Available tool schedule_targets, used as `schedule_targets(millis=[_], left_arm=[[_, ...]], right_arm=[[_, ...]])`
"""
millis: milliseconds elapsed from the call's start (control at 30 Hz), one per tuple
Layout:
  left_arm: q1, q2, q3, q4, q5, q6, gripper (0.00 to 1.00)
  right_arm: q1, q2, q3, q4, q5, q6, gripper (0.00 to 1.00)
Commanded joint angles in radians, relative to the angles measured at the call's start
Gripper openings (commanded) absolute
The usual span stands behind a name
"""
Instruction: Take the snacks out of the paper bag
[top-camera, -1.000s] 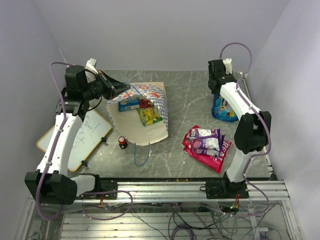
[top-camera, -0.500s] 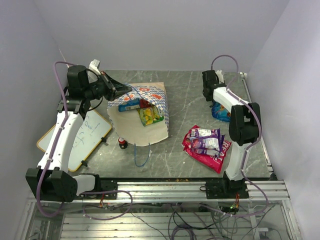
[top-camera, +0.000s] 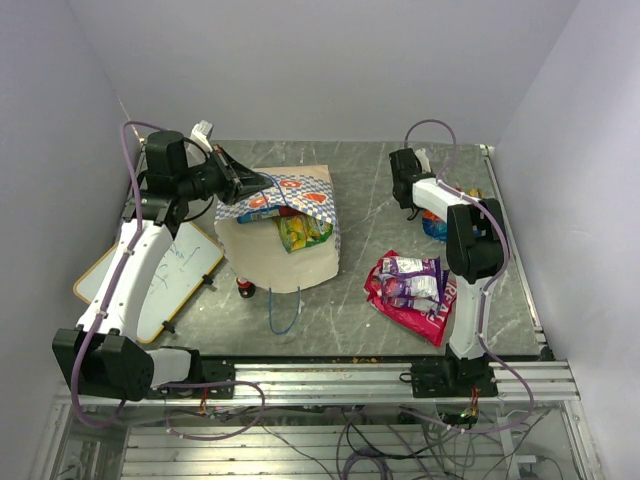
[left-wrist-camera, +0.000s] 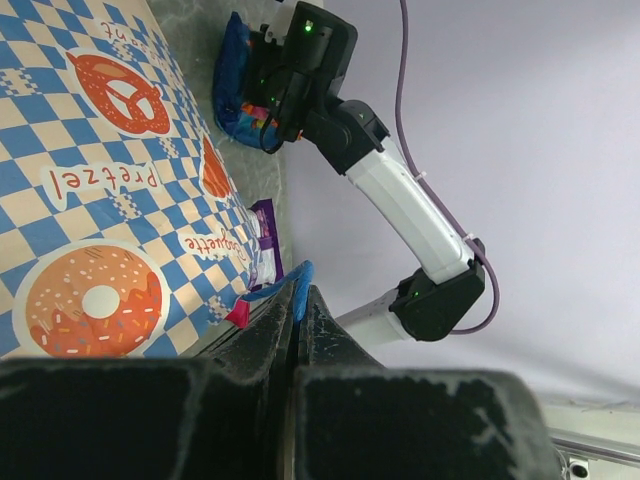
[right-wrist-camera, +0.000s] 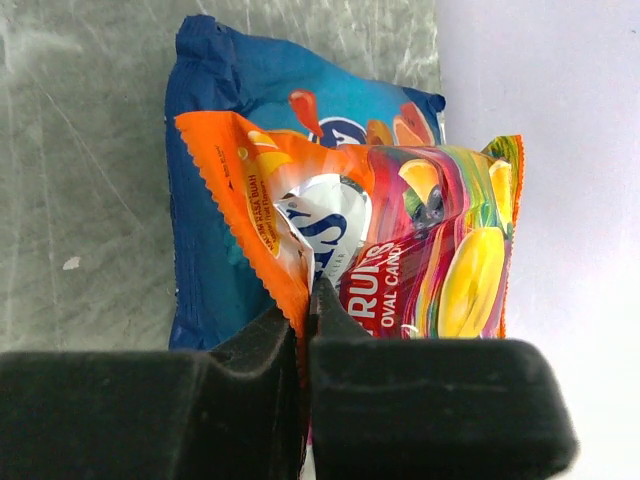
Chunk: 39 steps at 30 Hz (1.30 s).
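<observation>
Your left pincer (left-wrist-camera: 297, 300) is squeezing its jaws tight on the blue cord handle (left-wrist-camera: 301, 280) of the paper bag (top-camera: 280, 265), and it is holding that upper edge of the bag up off the bench (top-camera: 370, 215). The bag's checkered panel, with its pretzel and doughnut prints, is spreading away directly in front of this pincer. The bag's mouth is gaping just beneath it. Inside that mouth, a green-and-yellow snack packet (top-camera: 300, 232) is lying below and a little beyond the pincer tips. A small red-capped bottle (top-camera: 243, 287) is standing against the bag's near edge, further below the pincer and back toward the arm's base. A whiteboard (top-camera: 165, 275) is lying under the left arm, behind the pincer.

Your right pincer (right-wrist-camera: 308, 300) is pinching shut on the crinkled edge of an orange snack packet (right-wrist-camera: 420, 240), which is fanning out just ahead of the fingers. Past it, straight in front of this pincer, a blue snack packet (right-wrist-camera: 225, 190) is sitting on the bench close to the wall. You cannot tell from these views whether the orange packet is touching the blue one.

A magenta packet (top-camera: 425, 318) is lying with a purple-white packet (top-camera: 410, 272) on top of it, well apart from the right pincer, back toward that arm's base.
</observation>
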Motion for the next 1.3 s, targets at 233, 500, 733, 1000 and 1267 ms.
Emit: schedule_targets(millis=[233, 500, 733, 1000, 1267], left_arm=[[-0.015, 0.001, 0.051, -0.02, 0.025, 0.027, 0.07], [-0.015, 0.004, 0.042, 0.001, 0.028, 0.006, 0.07], [-0.015, 0.013, 0.067, -0.014, 0.026, 0.014, 0.07], [-0.022, -0.001, 0.053, -0.04, 0.025, 0.026, 0.07], [-0.03, -0.018, 0.047, -0.058, 0.024, 0.031, 0.07]], right_arm=[[-0.036, -0.018, -0.01, 0.12, -0.162, 0.001, 0.02], [-0.028, -0.178, 0.067, 0.013, -0.223, 0.031, 0.52], [0.039, -0.396, -0.009, -0.096, -0.45, 0.079, 0.8], [0.391, -0.704, -0.351, -0.048, -0.536, 0.165, 0.9], [0.549, -0.796, -0.353, -0.084, -0.552, 0.09, 0.95]])
